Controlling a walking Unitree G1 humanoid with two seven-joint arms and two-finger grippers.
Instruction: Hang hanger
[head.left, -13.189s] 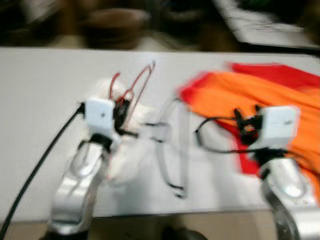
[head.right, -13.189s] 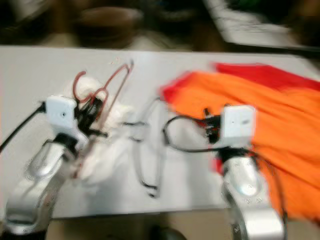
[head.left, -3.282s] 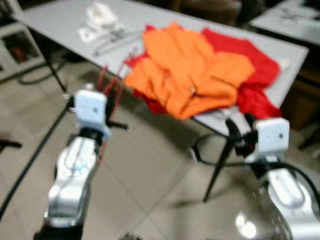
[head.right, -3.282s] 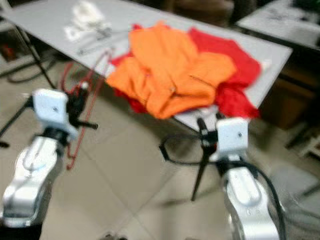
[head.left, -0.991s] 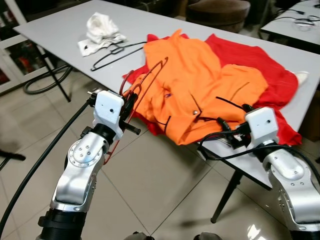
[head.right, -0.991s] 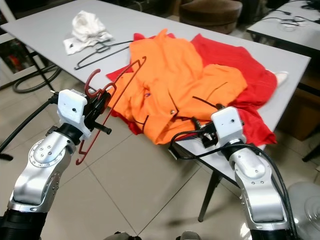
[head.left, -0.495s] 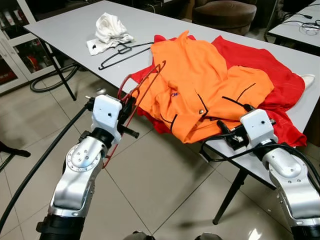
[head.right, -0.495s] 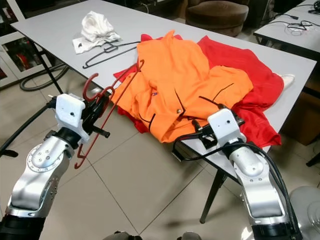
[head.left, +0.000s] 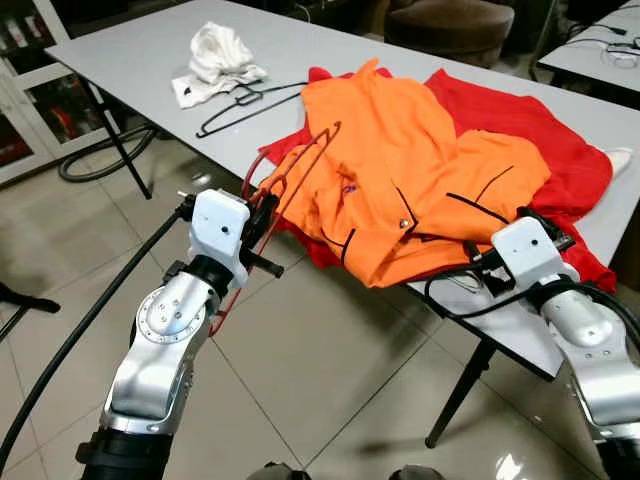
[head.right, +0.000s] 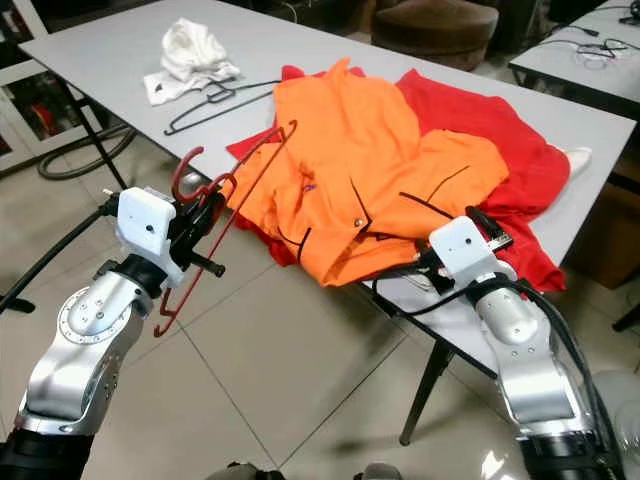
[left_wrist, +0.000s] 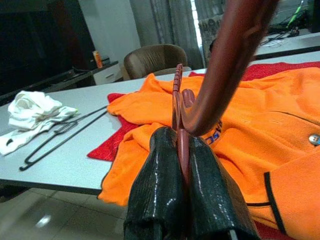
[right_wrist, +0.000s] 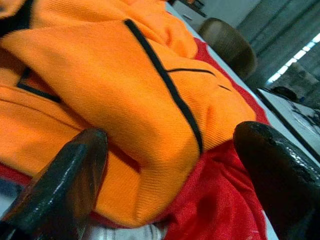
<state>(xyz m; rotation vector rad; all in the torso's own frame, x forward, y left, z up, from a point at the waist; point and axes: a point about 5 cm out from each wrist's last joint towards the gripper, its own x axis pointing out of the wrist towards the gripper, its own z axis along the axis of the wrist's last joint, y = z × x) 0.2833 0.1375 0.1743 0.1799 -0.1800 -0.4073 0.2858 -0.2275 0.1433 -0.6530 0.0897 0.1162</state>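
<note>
Left pincer (left_wrist: 182, 150) clenched on red hanger (head.left: 290, 180), off desk (head.left: 130, 60) edge. We note right pincer (right_wrist: 175, 165) released, fingers straddling orange garment (head.left: 400, 170) hem.

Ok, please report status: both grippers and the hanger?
Left gripper shut on red hanger, held off the table. Right gripper open at orange shirt. Nothing in the way.
</note>
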